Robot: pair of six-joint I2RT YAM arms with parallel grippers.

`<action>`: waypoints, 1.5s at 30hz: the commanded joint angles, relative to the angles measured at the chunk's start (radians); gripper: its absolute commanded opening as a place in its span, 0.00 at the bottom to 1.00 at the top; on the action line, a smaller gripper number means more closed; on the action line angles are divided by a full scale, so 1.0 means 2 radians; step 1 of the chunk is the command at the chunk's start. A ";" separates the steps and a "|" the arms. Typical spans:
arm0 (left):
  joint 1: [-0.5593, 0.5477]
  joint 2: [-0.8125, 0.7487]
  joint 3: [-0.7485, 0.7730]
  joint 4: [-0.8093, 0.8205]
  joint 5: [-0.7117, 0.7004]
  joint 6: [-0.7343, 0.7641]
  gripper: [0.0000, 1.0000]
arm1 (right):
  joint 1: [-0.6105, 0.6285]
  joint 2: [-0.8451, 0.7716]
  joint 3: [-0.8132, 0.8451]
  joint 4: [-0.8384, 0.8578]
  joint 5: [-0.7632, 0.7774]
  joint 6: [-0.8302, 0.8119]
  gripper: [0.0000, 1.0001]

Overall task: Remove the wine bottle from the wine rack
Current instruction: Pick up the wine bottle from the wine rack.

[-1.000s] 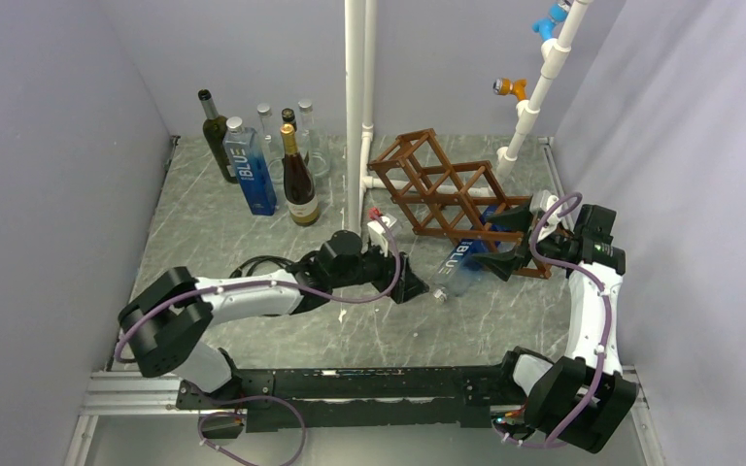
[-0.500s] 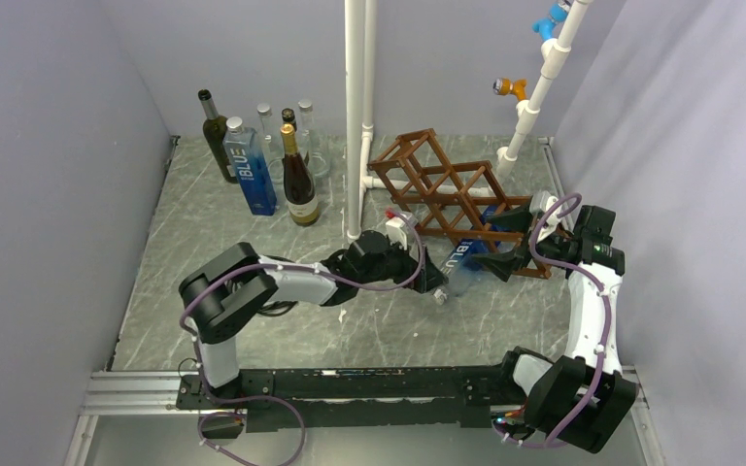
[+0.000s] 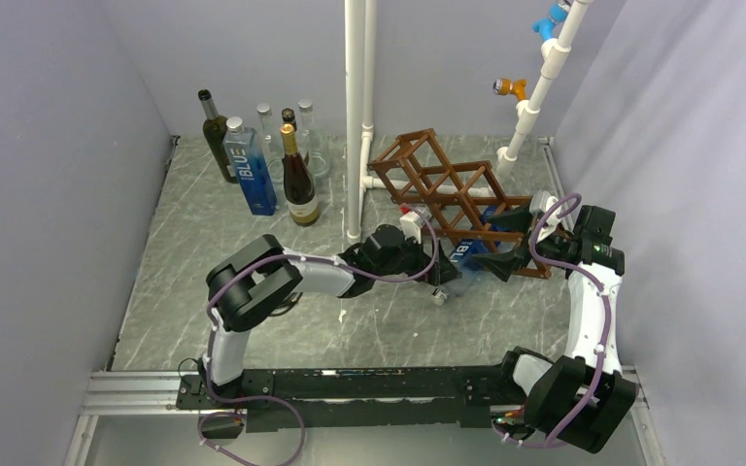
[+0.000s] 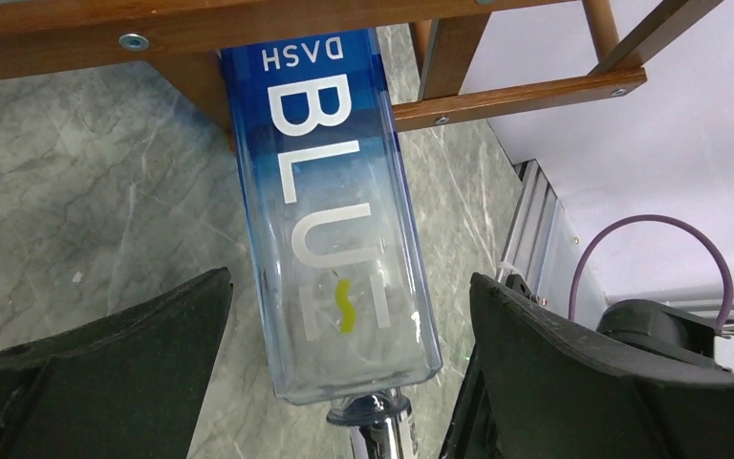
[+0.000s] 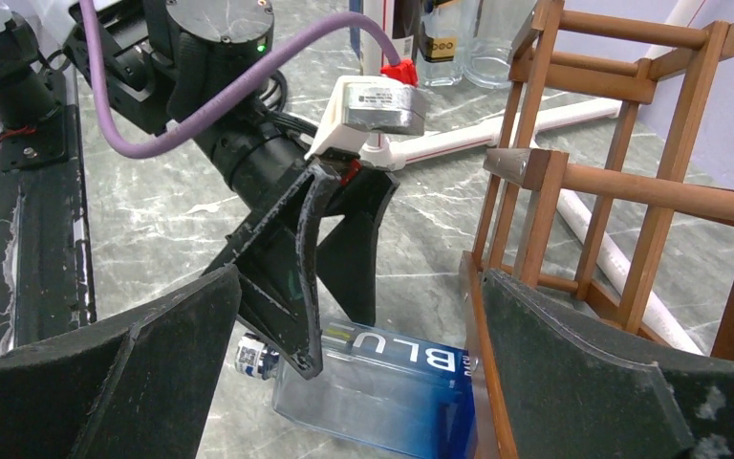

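Wine bottle: square, clear shading to blue, white BLUE lettering. It lies flat between the open jaws of the left gripper, touching neither, cap toward the wrist. Its base sits inside the wine rack, a brown wooden lattice beyond the fingertips.

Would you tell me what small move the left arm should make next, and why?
Probably close the left gripper on the blue bottle: its open jaws stand on either side of the bottle's clear shoulder end, which sticks out of the wine rack, and nothing grips it yet.
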 commanded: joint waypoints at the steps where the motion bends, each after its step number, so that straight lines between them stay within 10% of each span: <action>1: -0.003 0.018 0.034 -0.005 0.015 -0.002 1.00 | -0.003 -0.008 -0.002 0.014 -0.017 -0.006 1.00; 31: -0.003 0.127 0.145 -0.011 0.052 -0.034 0.95 | -0.003 -0.011 -0.005 0.013 -0.013 -0.010 1.00; 39: -0.003 0.128 0.147 -0.011 0.054 -0.032 0.70 | -0.003 -0.011 -0.005 0.012 -0.012 -0.012 1.00; 45: -0.003 0.099 0.128 -0.006 0.054 -0.011 0.16 | -0.004 -0.011 -0.006 0.013 -0.010 -0.012 1.00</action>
